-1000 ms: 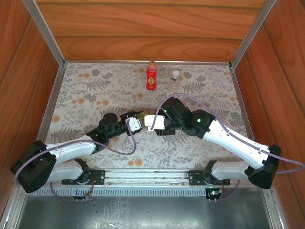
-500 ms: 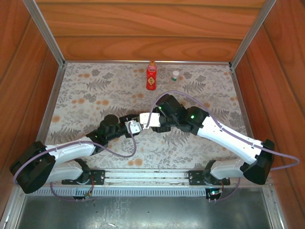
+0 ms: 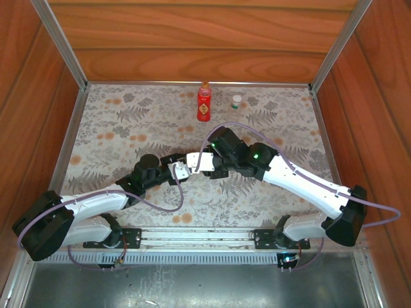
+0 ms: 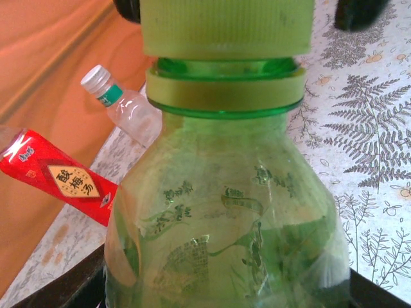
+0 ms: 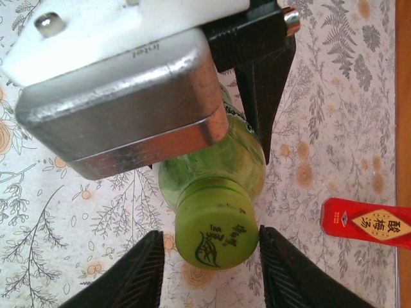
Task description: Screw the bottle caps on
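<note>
My left gripper (image 4: 225, 292) is shut on the body of the green bottle (image 4: 225, 212), which it holds off the cloth. The green cap (image 4: 225, 29) sits on the bottle's neck. My right gripper (image 5: 210, 240) is open, with one black finger (image 5: 144, 273) on each side of the green cap (image 5: 217, 237) and a thin gap on the left side. The two grippers meet at mid-table, left (image 3: 180, 169) and right (image 3: 190, 160). The red bottle (image 3: 204, 104) stands at the back with an orange cap (image 3: 205, 84) on it. Right of it stands the clear bottle (image 3: 237, 101) with a white cap (image 4: 96, 77).
Floral cloth (image 3: 128, 122) covers the table, and wooden walls (image 3: 192, 38) close it in on three sides. The red bottle (image 5: 366, 222) shows at the right edge of the right wrist view. Both arms cross the near half of the table.
My right arm has moved left to the bottle's neck and its jaws have narrowed round the green cap. My left gripper has kept its hold on the bottle and shifted only slightly.
</note>
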Robot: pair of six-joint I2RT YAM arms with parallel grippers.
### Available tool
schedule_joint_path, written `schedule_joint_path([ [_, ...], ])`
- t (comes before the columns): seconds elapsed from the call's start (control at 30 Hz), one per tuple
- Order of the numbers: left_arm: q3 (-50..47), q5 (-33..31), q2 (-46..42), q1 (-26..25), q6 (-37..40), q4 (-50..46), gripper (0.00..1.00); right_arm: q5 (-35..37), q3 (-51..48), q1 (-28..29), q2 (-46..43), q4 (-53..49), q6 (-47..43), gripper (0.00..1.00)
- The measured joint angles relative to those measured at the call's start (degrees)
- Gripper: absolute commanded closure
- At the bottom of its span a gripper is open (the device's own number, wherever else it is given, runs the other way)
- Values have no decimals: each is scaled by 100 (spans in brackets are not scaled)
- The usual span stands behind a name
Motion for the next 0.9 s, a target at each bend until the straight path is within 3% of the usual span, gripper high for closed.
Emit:
schedule_joint_path([
  [0.3,0,-7,-17,0,0,-76,42,-42,33,0,114,20,48,68],
  [0.5,0,-72,-22,0,0,-83,42,-37,28,0,111,26,614,87],
  [0.67,0,-201,-44,2,0,-70,42,258,-46,35,103,247,3128,100],
  [0.73,0,-227,-52,0,-2,-59,42,264,-46,55,101,269,4487,99],
  [0.83,0,-251,-52,2,-7,-81,42,127,-122,57,90,382,6373,89],
  [0.9,-2,-254,-52,2,-4,-133,42,17,-203,52,68,457,7101,74],
])
